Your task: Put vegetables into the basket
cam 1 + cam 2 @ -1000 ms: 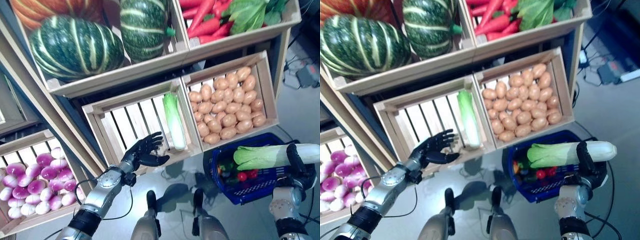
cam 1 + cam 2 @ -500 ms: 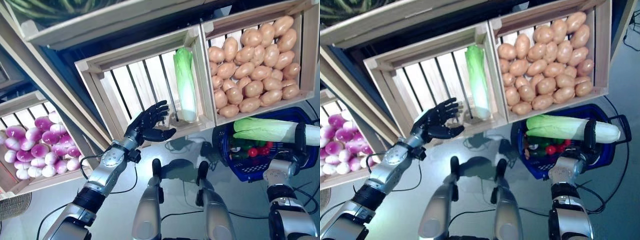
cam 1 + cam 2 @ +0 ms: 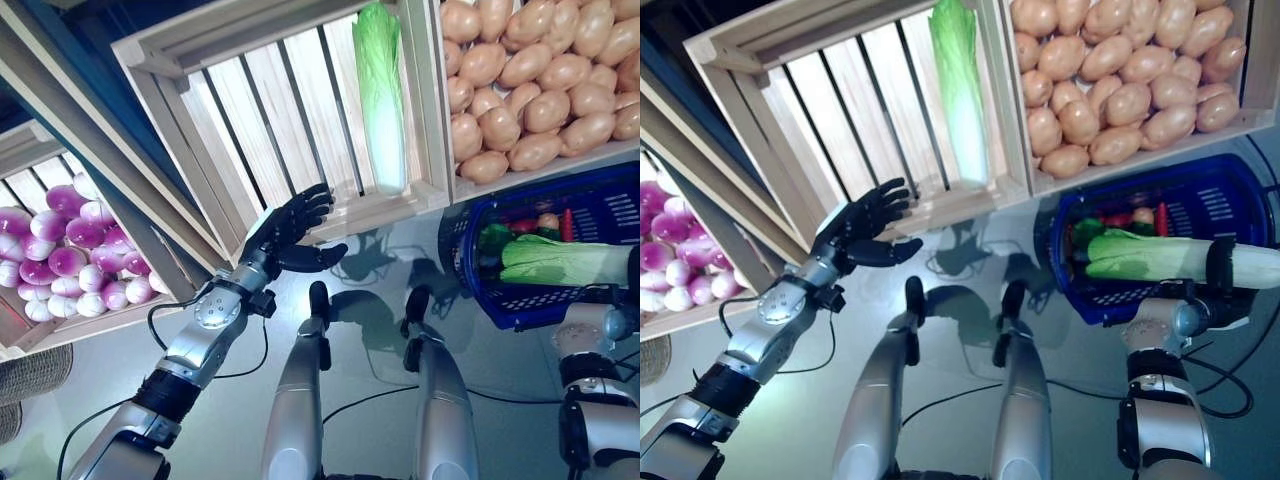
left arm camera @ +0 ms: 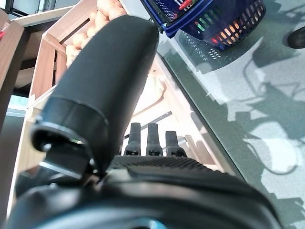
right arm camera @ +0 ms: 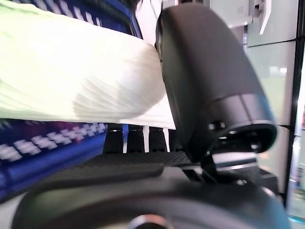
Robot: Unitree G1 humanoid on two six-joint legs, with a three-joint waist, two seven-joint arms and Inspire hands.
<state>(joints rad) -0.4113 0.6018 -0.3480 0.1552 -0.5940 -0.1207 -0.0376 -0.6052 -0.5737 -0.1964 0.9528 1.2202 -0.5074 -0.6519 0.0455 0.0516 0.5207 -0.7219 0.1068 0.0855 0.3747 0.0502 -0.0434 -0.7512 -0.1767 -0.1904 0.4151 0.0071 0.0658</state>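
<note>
Now: right hand [image 3: 1225, 268] is gripping a cabbage [image 3: 1140, 255] over the blue basket [image 3: 1240, 200].
Left hand [image 3: 285, 235] is hovering open by the slatted crate [image 3: 250, 110], 1 cabbage inside. Risk: the held cabbage is overhanging the rim, probably, so releasing now could tip it onto the floor.

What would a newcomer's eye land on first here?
Likely the long pale napa cabbage gripped in the right hand over the blue basket, which already holds some vegetables. Next, the open left hand hovering before the slatted wooden crate, where a second cabbage lies along its right wall. Potatoes fill the crate beside it; purple-and-white turnips sit far left.
</note>
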